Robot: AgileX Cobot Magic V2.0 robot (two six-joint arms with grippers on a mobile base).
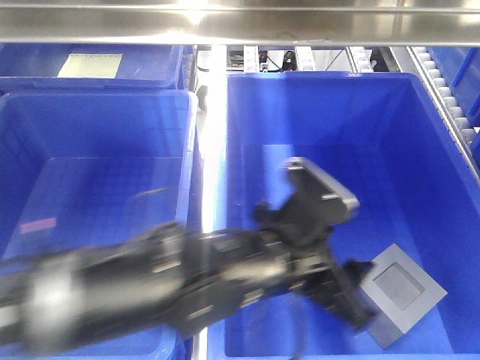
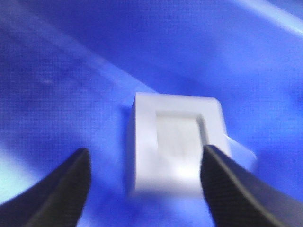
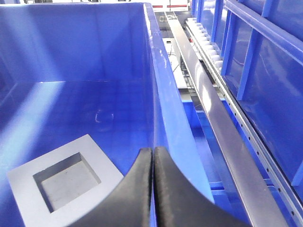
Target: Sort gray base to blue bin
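Observation:
The gray base (image 1: 401,292) rests on the floor of the right-hand blue bin (image 1: 337,112), near its front right corner, with the recessed pocket facing up. My left arm reaches across into that bin. Its gripper (image 1: 358,301) is open, fingertips just left of the block. In the blurred left wrist view the base (image 2: 177,142) lies beyond and between the spread fingers of that gripper (image 2: 146,156), apart from both. My right gripper (image 3: 153,150) is shut on nothing, hovering by the bin's right wall (image 3: 161,94), with the base (image 3: 61,182) at lower left.
A second blue bin (image 1: 90,150) stands to the left, and a third with a pale label (image 1: 90,64) behind it. A steel bar (image 1: 240,26) crosses the top. A roller track (image 1: 450,97) and steel rail (image 3: 222,123) run along the right, beside blue racking (image 3: 265,71).

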